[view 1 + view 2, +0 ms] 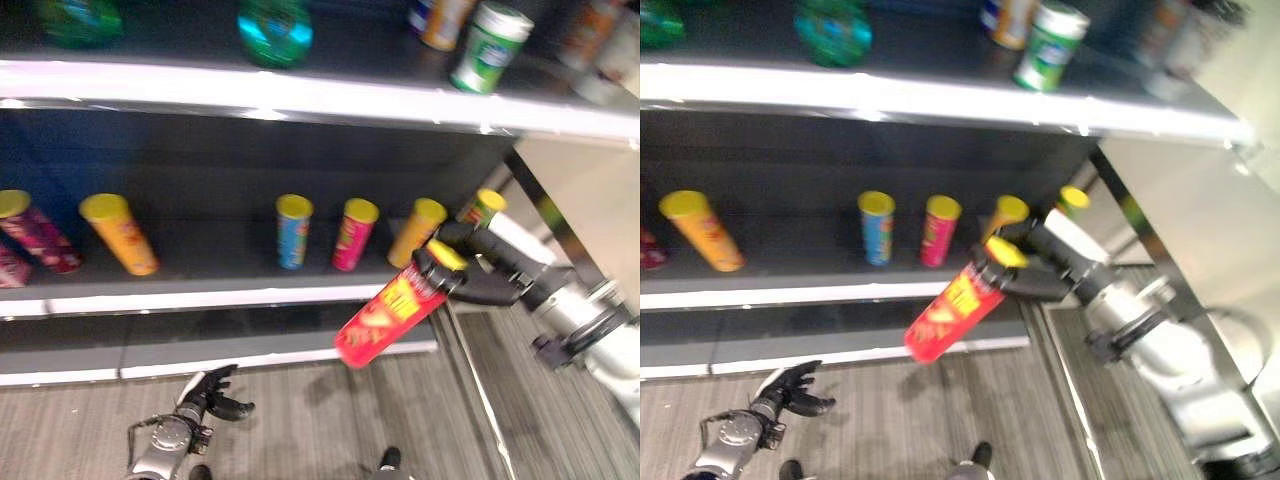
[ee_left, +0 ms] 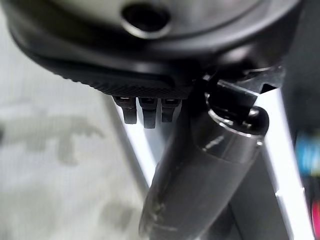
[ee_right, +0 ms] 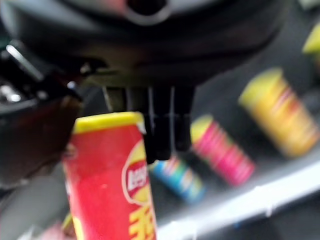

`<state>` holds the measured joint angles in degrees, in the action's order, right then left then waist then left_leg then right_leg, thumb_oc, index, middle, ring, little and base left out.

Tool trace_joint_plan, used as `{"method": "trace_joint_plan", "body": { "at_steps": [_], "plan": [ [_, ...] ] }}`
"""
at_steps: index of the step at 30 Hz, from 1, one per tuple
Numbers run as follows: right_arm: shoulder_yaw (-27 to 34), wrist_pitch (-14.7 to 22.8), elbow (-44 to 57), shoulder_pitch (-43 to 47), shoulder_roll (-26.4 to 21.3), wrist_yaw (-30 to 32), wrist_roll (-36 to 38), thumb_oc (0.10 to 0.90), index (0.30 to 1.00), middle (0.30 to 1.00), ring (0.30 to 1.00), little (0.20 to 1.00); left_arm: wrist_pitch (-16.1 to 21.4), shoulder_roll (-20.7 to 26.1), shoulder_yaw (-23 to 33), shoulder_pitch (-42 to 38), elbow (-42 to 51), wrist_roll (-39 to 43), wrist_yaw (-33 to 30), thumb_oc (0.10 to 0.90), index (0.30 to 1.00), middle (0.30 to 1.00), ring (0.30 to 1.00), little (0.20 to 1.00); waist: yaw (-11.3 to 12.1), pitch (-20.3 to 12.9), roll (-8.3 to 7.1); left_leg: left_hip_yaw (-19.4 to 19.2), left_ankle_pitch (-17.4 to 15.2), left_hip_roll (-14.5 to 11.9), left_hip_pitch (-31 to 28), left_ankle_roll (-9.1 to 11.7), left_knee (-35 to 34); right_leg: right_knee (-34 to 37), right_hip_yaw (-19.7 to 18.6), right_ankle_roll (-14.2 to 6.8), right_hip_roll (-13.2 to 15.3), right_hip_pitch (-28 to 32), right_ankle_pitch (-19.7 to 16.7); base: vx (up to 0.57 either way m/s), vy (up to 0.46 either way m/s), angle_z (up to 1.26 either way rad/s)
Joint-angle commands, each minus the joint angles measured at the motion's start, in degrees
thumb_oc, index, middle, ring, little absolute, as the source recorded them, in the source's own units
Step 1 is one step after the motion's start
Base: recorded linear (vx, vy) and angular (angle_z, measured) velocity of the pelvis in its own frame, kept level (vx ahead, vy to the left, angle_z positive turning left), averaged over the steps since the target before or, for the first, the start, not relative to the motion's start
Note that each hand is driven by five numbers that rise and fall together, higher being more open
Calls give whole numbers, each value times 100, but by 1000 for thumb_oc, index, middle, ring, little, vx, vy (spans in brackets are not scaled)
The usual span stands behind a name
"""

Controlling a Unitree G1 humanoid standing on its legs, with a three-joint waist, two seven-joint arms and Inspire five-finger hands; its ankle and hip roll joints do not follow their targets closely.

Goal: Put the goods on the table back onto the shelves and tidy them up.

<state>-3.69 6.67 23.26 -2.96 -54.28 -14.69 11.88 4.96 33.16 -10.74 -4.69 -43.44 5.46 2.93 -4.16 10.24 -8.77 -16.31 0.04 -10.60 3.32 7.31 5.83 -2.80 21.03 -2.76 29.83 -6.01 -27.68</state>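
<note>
A red chip can (image 1: 390, 315) with a yellow lid hangs tilted in front of the middle shelf (image 1: 200, 298), lid end up and to the right. My right hand (image 1: 485, 280) is shut on its upper end; the right wrist view has the fingers (image 3: 162, 125) behind the red can (image 3: 110, 180) and the thumb on its other side. The can is clear of the shelf board, in front of its right end. Down by the floor at the lower left hangs my left hand (image 1: 212, 395), open with relaxed fingers (image 2: 145, 107) and holding nothing.
Several chip cans stand on the middle shelf: a yellow-orange one (image 1: 120, 235), a blue one (image 1: 293, 232), a pink one (image 1: 353, 235), an orange one (image 1: 416, 232). On the top shelf are a green bottle (image 1: 275, 30) and a green-white can (image 1: 490, 45). A metal post (image 1: 550, 215) ends the shelf at the right.
</note>
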Motion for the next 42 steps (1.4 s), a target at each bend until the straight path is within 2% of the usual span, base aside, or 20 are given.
{"method": "trace_joint_plan", "body": {
  "at_steps": [1,2,4,5,6,7,8,9,10,11,14,15,18,19,20,23,26,29,33,42],
  "plan": [
    [293,377,96,1452,-498,385,23,400,300,300,300,300,387,-128,461,-64,365,48,-108,800,900,900,900,900,-72,86,326,-303,-75,-14,-727,-47,-1083,-644,-145,-975,-845,93,1835,-90,427,-17],
    [265,380,82,1483,-502,387,22,400,300,300,300,300,387,-132,473,-60,364,48,-107,800,900,900,900,900,-62,87,332,-325,-81,-26,-735,-38,-1083,-690,-174,-966,-852,62,1865,-61,334,1],
    [70,424,84,1645,-482,354,29,400,300,300,300,300,331,-144,624,54,375,118,-136,800,900,900,900,900,-4,88,425,-401,-54,61,-628,-114,-1083,-1027,89,-796,-1531,-44,2565,-50,337,-8],
    [-40,433,14,1724,-558,344,-101,400,300,300,300,300,289,-215,684,103,276,145,-137,800,900,900,900,900,-27,86,424,-408,-21,239,-575,-142,-1083,-1198,212,-648,-2145,-191,2977,-45,392,-31],
    [-51,455,11,1749,-580,334,-89,400,300,300,300,300,274,-251,725,115,238,154,-160,800,900,900,900,900,-43,86,405,-450,-34,323,-555,-143,-1083,-1188,222,-638,-2322,-252,3030,-28,272,-22],
    [-56,456,9,1754,-581,334,-89,400,300,300,300,300,274,-253,727,116,238,154,-160,800,900,900,900,900,-43,83,406,-452,-35,322,-555,-141,-1083,-1191,220,-637,-2323,-255,3033,-56,175,-5],
    [-9,488,52,1712,-684,358,-111,400,300,300,300,300,281,-333,742,155,193,156,-156,800,900,900,900,900,-39,60,312,-526,-75,478,-485,-115,-1083,-601,359,-475,-2511,38,3054,31,98,16],
    [95,489,54,1616,-746,366,-112,400,300,300,300,300,293,-387,771,261,229,148,-94,800,900,900,900,900,-26,-6,284,-466,-190,532,-481,-74,-1083,-126,270,-470,-2586,273,3166,-53,159,48],
    [156,479,15,1531,-764,436,-199,400,300,300,300,300,294,-494,817,425,251,156,-60,800,900,900,900,900,16,-29,265,-590,-122,624,-414,-81,-1083,397,409,-448,-2606,398,2866,79,86,51],
    [206,464,-26,1487,-783,455,-253,400,300,300,300,300,293,-540,835,502,322,191,-14,800,900,900,900,900,7,-49,299,-601,-234,631,-451,-22,-1083,565,376,-512,-2635,500,2888,-66,87,48],
    [291,436,-77,1471,-827,484,-340,400,300,300,300,300,276,-566,795,566,528,189,40,800,900,900,900,900,-36,42,325,-872,-49,574,-432,21,-1083,731,496,-563,-2569,574,2795,39,111,34],
    [202,391,-154,1555,-872,504,-531,400,300,300,300,300,257,-516,810,619,676,206,19,800,900,900,900,900,6,173,252,-943,83,281,-261,106,-842,739,460,-593,-2424,622,2764,-78,191,27],
    [-6,432,-187,1696,-877,476,-635,400,300,300,300,300,294,-398,814,639,721,198,-39,800,900,900,900,900,144,219,145,-251,76,-394,-82,363,-500,691,353,-630,-2162,500,2773,-31,204,-7],
    [-86,450,-210,1744,-910,435,-623,400,300,300,300,300,320,-350,829,617,730,220,-49,800,900,900,900,900,119,199,201,119,204,-671,-149,403,-478,577,337,-614,-2026,324,2768,11,316,-29],
    [-179,457,-279,1836,-898,428,-626,400,300,300,300,300,348,-350,818,617,727,228,-70,800,900,900,900,900,144,188,302,331,307,-768,-230,486,-476,513,276,-659,-1985,316,2800,11,260,-25],
    [-237,453,-223,1919,-908,415,-640,400,300,300,300,300,331,-377,767,604,744,272,-56,800,900,900,900,900,71,183,447,454,281,-778,-340,507,-643,346,193,-699,-1852,374,2838,120,244,-7],
    [-335,418,-208,2211,-895,416,-748,400,300,300,300,300,328,-230,717,557,787,108,25,800,900,900,900,900,66,271,544,-19,115,-535,-542,429,-915,11,-44,-832,-1572,136,2656,73,335,-19],
    [-367,369,-215,2335,-865,426,-892,400,300,300,300,300,335,-147,704,508,809,46,39,800,900,900,900,900,83,327,578,-169,23,-393,-545,366,-906,-6,-96,-900,-1439,56,2565,-9,184,-6],
    [-295,332,-287,2380,-728,579,-1249,400,300,300,300,300,315,-81,731,425,700,-11,-9,800,900,900,900,900,143,449,576,-223,-99,-214,-415,291,-801,6,-55,-1002,-1222,6,2416,-22,141,3],
    [-422,286,-713,2670,-477,1064,-2381,400,300,300,300,300,323,-97,786,355,625,73,-198,800,900,900,900,900,359,729,513,-93,-75,-224,-40,287,-676,-82,153,-1045,-1111,-127,2363,-28,-5,7]
  ]
}}
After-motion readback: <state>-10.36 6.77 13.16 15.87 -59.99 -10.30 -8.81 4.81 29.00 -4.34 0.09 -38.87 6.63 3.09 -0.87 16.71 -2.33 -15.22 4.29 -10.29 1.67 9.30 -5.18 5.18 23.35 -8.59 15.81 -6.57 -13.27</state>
